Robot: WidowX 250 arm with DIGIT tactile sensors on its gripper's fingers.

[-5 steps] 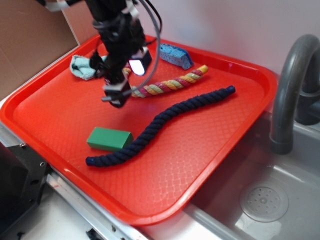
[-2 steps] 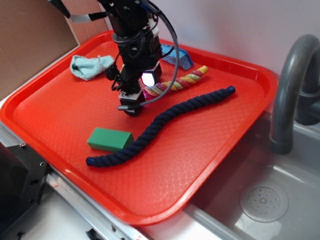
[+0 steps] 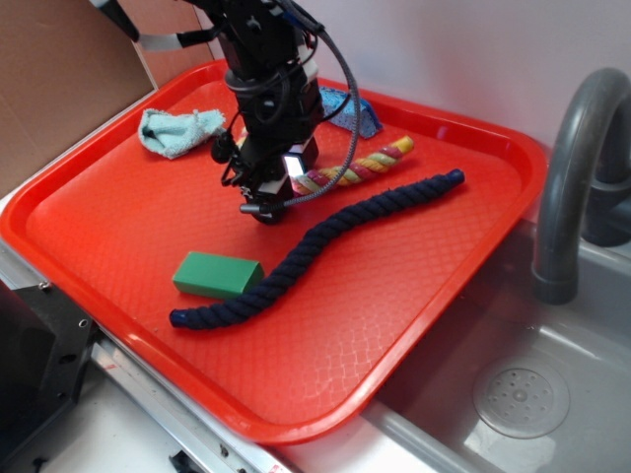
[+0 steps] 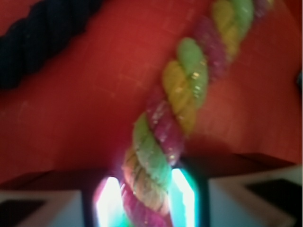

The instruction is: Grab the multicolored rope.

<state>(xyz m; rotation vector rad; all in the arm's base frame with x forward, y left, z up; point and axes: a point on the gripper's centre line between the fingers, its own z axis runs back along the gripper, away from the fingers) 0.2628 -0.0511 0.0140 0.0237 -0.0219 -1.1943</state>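
Observation:
The multicolored rope [image 3: 360,165], twisted from yellow, pink-red and green strands, lies on the red tray [image 3: 118,232] toward the back. Its middle is hidden under my gripper [image 3: 264,209], which is down at the tray surface. In the wrist view the rope [image 4: 180,90] runs from the upper right down between my two lit fingertips, and both pads touch its sides. My gripper [image 4: 146,198] is shut on the rope's middle.
A longer navy-blue rope [image 3: 325,236] lies just in front, also at the wrist view's top left [image 4: 42,33]. A green block [image 3: 217,273], a light blue cloth [image 3: 177,130] and a blue sponge [image 3: 350,108] share the tray. A grey faucet [image 3: 577,168] and sink [image 3: 523,394] are to the right, cardboard [image 3: 59,79] to the left.
My gripper has come down over the multicolored rope's middle and closed on it. The rope has shifted slightly.

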